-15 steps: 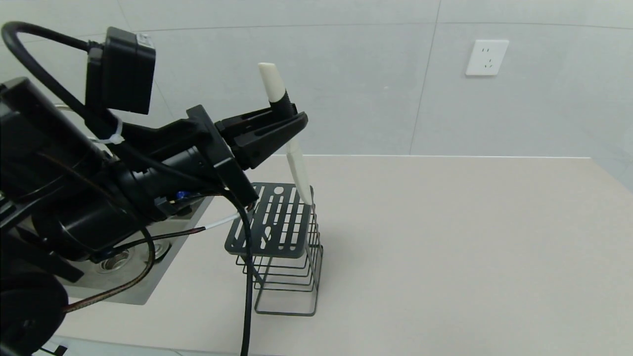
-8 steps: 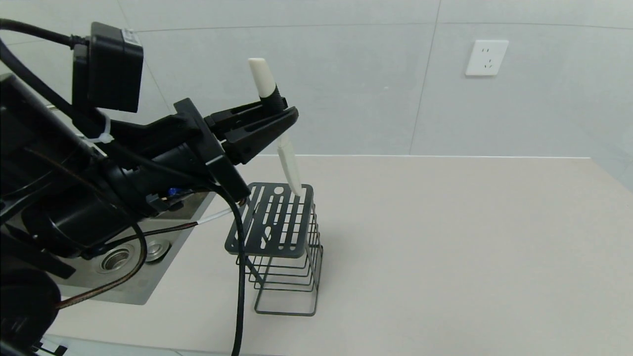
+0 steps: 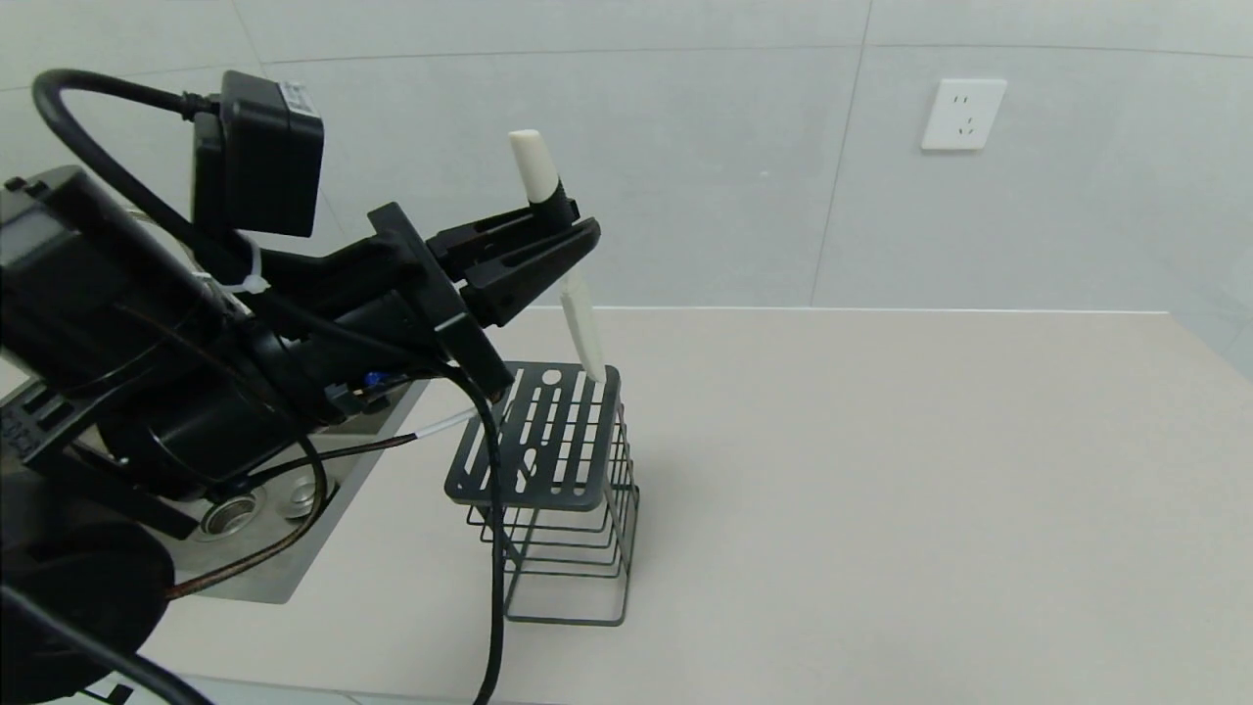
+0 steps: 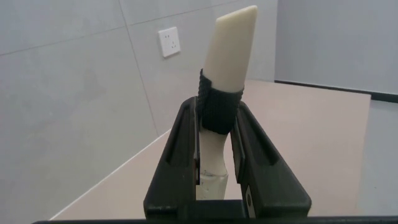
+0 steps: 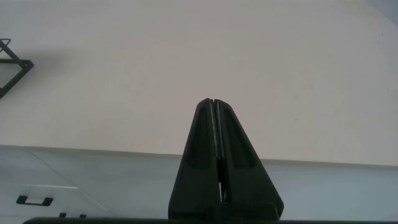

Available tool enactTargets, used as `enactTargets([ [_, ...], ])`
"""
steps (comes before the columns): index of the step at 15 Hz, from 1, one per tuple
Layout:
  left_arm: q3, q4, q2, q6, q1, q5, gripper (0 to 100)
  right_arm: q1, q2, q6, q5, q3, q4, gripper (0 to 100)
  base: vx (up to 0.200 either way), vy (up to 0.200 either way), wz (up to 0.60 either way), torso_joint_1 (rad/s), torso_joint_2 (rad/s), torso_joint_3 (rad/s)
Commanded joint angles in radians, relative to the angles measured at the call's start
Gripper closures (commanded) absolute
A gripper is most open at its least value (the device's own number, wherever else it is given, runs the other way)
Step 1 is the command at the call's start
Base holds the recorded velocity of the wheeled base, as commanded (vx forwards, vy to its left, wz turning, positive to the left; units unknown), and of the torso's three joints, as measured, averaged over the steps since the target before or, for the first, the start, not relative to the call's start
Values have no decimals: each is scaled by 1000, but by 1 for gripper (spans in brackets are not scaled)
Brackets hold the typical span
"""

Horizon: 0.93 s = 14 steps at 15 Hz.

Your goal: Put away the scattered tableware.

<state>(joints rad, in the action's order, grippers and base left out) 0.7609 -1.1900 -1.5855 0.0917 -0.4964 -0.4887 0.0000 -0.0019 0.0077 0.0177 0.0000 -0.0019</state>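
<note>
L gripper sits above the counter, over the far side of the rack, w/ fingers closed narrow on a white knife. The grip lands on the black band betw. handle and blade. In the left wrist view the L gripper has both fingers pressed flat against that band, and the knife handle sticks out past the tips.

Knife is near upright but tilted: handle up and leaning toward the robot's left, blade pointing down. Blade tip is at the far right corner of the rack's slotted top plate. Can't tell if the tip is touching the plate, in a slot, or just above it.

Rack is a black wire frame w/ a slotted plate on top, standing on the counter just beside a steel sink on the robot's left.

R gripper is over the counter's near edge, fingers pressed together w/ nothing betw. them. A dark corner of the rack shows well apart from it.

Wall outlet is on the tiled wall behind the counter, also seen at.
</note>
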Motion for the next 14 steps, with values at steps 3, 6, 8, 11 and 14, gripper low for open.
enactTargets([
  [3,0,-39,-54,-1,6,-1,100,0,2,0,1,0,0,100,0,0,0,0,0,0],
  [6,0,-39,-42,-1,6,-1,100,0,2,0,1,0,0,100,0,0,0,0,0,0],
  [8,-8,-40,-30,-3,7,1,100,0,2,0,1,0,0,100,0,0,0,0,0,0],
  [11,-11,-40,-25,-3,18,2,100,0,2,0,1,0,0,100,0,0,0,0,0,0],
  [14,-15,-40,-27,-1,27,1,100,0,2,0,1,0,0,100,0,0,0,0,0,0],
])
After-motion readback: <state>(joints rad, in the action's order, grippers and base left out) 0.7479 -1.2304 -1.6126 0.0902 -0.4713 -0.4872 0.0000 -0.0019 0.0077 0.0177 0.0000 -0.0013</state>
